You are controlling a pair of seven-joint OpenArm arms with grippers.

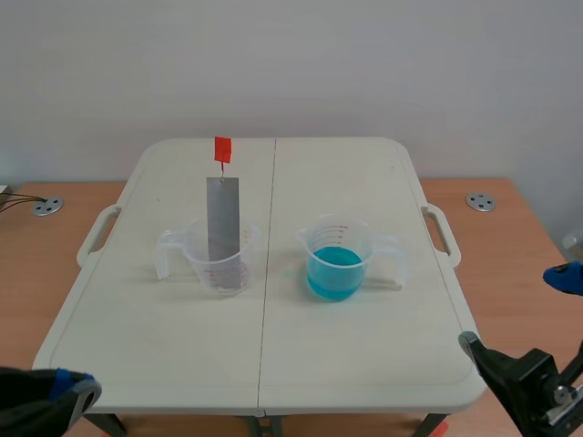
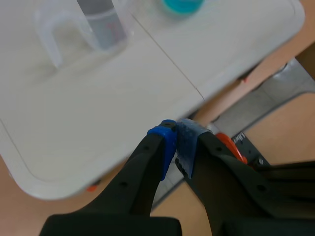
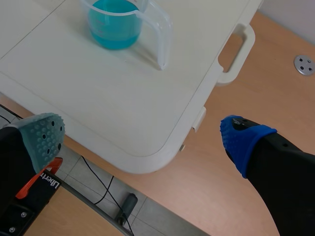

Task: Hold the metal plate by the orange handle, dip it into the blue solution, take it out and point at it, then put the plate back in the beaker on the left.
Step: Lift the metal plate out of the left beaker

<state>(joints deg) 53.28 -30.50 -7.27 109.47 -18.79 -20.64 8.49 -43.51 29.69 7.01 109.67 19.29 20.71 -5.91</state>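
From where I stand, the white folding worktop (image 1: 273, 350) fills the middle, set on a brown wooden surface (image 1: 515, 273). Two clear plastic beakers stand side by side about halfway across it, one either side of the centre seam and apart from each other.

The left beaker (image 1: 217, 264) has its grip pointing left. The metal plate (image 1: 223, 214) stands in it roughly upright, its lower end down inside and most of its length rising above the rim. The orange handle (image 1: 222, 148) sits at the very top of the plate, free of any claw.

The right beaker (image 1: 339, 238) has its grip pointing right and holds the blue solution (image 1: 333, 273), which fills about the lower half.

Both arms are low at the near edge, well away from the beakers. The left claw (image 2: 176, 140) hangs over the near left corner of the worktop, its fingers closed together on nothing, with the blue pad (image 2: 164, 136) pressed against the dotted one (image 2: 191, 140).

The right claw (image 3: 142, 140) is off the near right corner, spread wide and empty. Its grey-green pad (image 3: 43, 137) lies toward the worktop edge and its blue pad (image 3: 243, 137) is out over the wood.

A small metal disc (image 1: 47, 206) lies on the wood to the far left, and another metal disc (image 1: 480, 201) lies to the far right.
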